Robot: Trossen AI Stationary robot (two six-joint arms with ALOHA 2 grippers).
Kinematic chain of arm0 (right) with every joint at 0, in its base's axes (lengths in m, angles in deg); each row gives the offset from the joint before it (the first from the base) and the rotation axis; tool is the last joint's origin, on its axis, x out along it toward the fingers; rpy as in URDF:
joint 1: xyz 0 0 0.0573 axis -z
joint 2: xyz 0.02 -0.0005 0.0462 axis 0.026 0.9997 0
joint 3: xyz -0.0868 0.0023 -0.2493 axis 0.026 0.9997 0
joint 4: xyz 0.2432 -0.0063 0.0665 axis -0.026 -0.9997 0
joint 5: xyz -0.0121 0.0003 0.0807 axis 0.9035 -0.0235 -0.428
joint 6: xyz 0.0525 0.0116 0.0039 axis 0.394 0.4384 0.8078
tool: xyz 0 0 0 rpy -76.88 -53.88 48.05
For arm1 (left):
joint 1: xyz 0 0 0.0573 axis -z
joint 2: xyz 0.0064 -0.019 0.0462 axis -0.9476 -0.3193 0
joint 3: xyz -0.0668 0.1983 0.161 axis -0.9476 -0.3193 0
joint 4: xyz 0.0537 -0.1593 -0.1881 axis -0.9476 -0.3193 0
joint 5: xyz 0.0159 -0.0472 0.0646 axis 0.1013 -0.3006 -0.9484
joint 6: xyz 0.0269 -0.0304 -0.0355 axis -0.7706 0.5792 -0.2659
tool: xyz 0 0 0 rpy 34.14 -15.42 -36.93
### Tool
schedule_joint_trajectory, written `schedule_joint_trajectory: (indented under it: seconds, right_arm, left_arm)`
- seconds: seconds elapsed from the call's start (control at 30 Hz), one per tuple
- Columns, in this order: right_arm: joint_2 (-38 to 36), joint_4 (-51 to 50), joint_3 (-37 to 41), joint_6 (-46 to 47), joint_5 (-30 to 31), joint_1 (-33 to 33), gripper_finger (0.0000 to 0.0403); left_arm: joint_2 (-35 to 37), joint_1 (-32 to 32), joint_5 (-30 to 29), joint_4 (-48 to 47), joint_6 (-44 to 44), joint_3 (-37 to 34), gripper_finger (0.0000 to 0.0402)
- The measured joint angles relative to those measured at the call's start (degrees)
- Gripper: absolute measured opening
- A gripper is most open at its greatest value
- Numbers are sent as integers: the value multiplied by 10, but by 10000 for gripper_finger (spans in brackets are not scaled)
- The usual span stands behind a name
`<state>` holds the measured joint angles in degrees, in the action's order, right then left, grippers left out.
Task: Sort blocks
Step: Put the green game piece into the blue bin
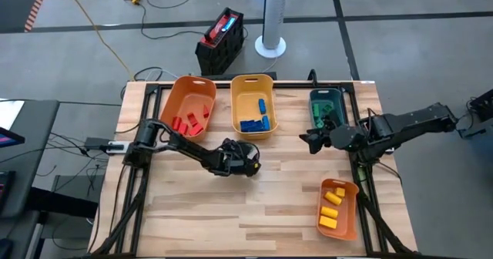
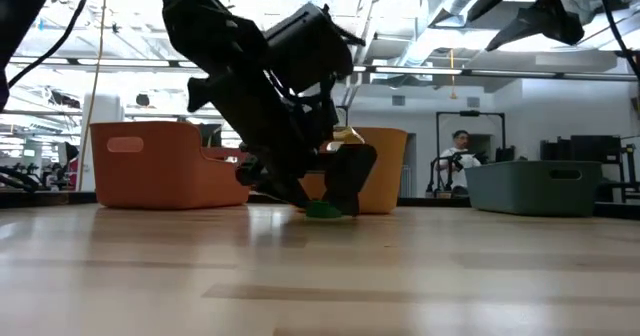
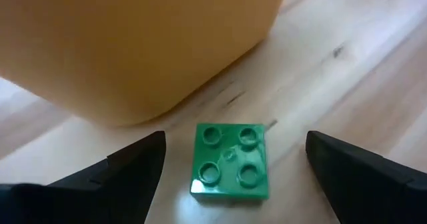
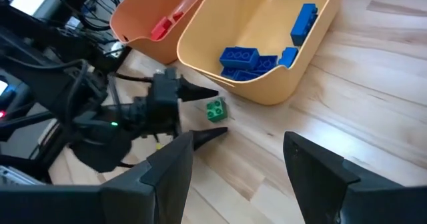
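Landmark: the yellow bin (image 1: 253, 105) at the middle back of the wooden table (image 1: 192, 213).

Left of the yellow bin: an orange bin (image 1: 188, 106) with red blocks (image 1: 190, 121) inside. Inside the yellow bin itself: blue blocks (image 1: 257, 120).

Just in front of the yellow bin: the left claw (image 1: 253, 165), low over the table, fingers spread wide. Between those fingers (image 3: 137, 164), flat on the table and studs up: one green block (image 3: 231, 163), touched by neither finger. Very near the yellow bin's front wall, this green block, but apart from it.

Right of the yellow bin: a teal bin (image 1: 326, 105), green blocks inside. In front of the teal bin, raised above the table: the right claw (image 1: 306, 140), spread open and empty, pointing toward the yellow bin.

Far to the right and front of the yellow bin, near the table corner: a second orange bin (image 1: 339, 207) with yellow blocks (image 1: 332, 207) inside.

Beyond the table, behind the yellow bin in the low view: a person (image 2: 458, 162), far back in the room.
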<state>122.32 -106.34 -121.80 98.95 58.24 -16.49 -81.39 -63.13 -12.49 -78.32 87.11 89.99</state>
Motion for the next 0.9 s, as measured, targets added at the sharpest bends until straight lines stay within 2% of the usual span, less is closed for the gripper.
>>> schedule_joint_trajectory:
  seconds: [0.2,0.3,0.43,0.7,0.9]
  right_arm:
    - [0,21,0,0,0,0,244]
    - [0,26,0,0,0,0,244]
    - [2,30,0,0,0,0,244]
    - [2,36,0,0,0,0,244]
    - [2,27,0,-11,-25,0,244]
  left_arm:
    - [-1,-23,45,18,-17,-1,355]
    - [-1,-31,52,25,-31,-1,340]
    - [0,-39,87,28,-46,0,291]
    - [2,-38,125,10,-40,1,133]
    - [40,-29,175,-4,-56,-1,132]
